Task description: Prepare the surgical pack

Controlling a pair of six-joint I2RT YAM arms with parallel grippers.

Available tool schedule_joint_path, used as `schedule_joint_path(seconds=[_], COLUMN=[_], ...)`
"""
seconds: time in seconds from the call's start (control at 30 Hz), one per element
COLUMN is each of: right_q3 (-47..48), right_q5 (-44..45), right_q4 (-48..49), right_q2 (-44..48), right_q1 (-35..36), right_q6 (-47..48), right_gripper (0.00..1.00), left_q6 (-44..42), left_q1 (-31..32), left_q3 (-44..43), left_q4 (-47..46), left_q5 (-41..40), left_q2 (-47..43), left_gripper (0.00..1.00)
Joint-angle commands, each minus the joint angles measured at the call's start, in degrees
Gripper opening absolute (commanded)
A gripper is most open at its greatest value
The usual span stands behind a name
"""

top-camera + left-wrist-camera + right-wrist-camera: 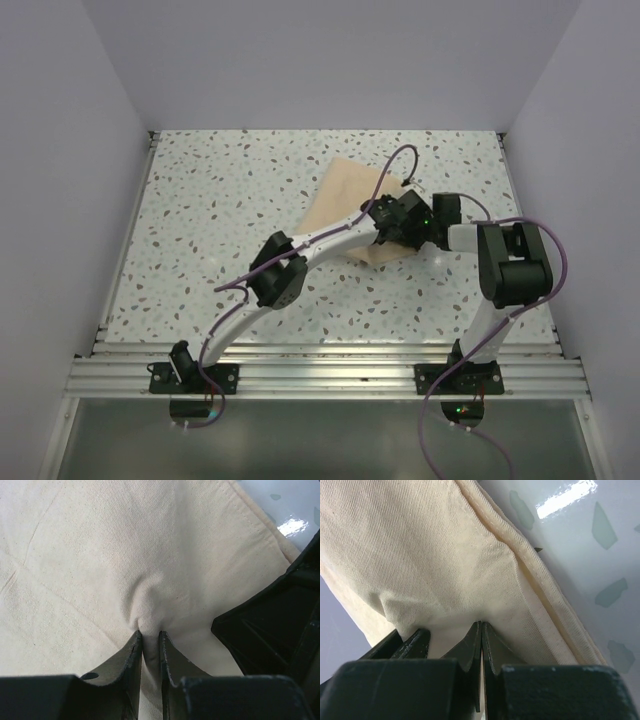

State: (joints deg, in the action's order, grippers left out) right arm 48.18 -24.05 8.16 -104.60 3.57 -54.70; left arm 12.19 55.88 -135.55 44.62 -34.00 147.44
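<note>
Wrap: your wrap [345,195] lay on the table [220,220], right of centre, under both arms.
Left claw: your left gripper [149,635] pinched a small pucker of wrap, jaws nearly together.
Right claw: your right gripper [481,625] was pressed together, apparently nipping the wrap's folded edge.
Risk: both bites looked thin, so a pull could slip one free or drag the whole wrap.

A tan wrap sheet [345,190] lies a little above the middle of the frame, on a speckled table [220,200]. The left arm [278,270] comes up from the bottom left. The right arm [510,265] comes up from the bottom right and bends to the left. The left gripper [385,222] and the right gripper [414,224] sit close together on the sheet's lower right part. Their fingers are too small to make out. A purple cable [395,160] loops over the sheet.
</note>
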Motion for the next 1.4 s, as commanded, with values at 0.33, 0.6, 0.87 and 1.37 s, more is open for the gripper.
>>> schedule_joint_path(seconds=[0.33,0.6,0.87,1.37], right_q3=[3.93,6.4,3.85,8.5], right_q5=[-0.2,0.15,-0.29,1.72], right_q4=[-7.81,-12.99,-12.56,-7.98], right_q2=[3.34,6.42,8.01,-0.87], right_q1=[-0.59,-0.59,-0.41,3.54], right_q6=[7.41,8.91,6.8,1.78], right_gripper=[0.03,0.06,0.09,0.07], left_q6=[1.79,1.61,1.96,3.28], left_q1=[-4.11,-5.08,-5.43,-5.87], left_q3=[0.28,-0.86,-3.41,-0.69], left_q4=[5.48,6.71,7.59,6.09], left_q5=[10.44,12.38,14.66,18.79], left_q2=[-7.51,-10.24,-11.99,-18.5], left_gripper=[0.0,0.0,0.0,0.0])
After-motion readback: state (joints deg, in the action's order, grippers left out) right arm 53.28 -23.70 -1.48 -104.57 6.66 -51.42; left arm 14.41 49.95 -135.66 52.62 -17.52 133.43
